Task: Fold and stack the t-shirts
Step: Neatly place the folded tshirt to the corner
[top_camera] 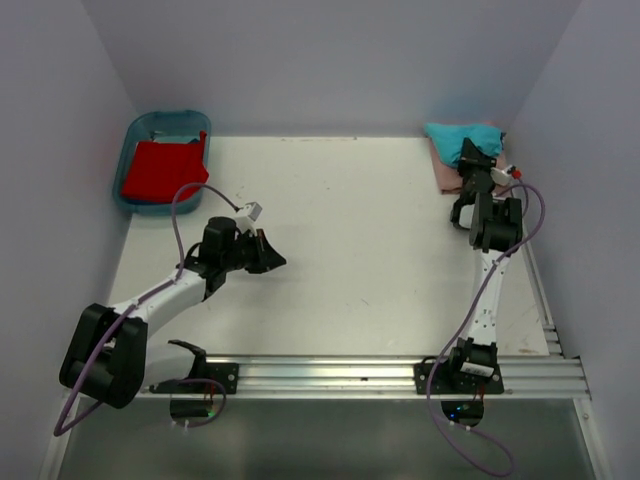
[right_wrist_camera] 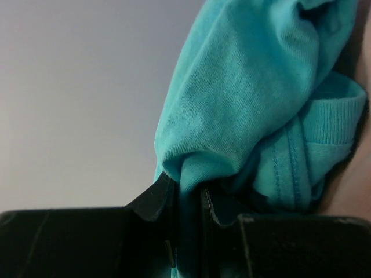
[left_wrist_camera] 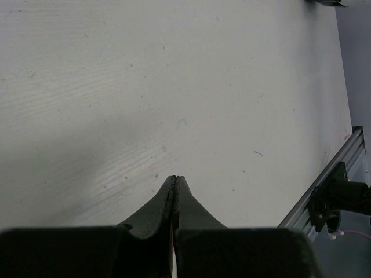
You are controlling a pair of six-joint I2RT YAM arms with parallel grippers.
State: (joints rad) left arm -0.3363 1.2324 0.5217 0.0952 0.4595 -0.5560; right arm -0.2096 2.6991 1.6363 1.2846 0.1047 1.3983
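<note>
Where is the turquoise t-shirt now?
Top view: the turquoise t-shirt sits bunched in the far right corner of the table, over the pink t-shirt, with the right gripper shut on a fold.

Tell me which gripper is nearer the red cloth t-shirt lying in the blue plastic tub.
Left. The left gripper, shut, sits over the table right of and nearer than the red t-shirt; the right gripper is at the far right corner, clamped on the turquoise cloth t-shirt.
</note>
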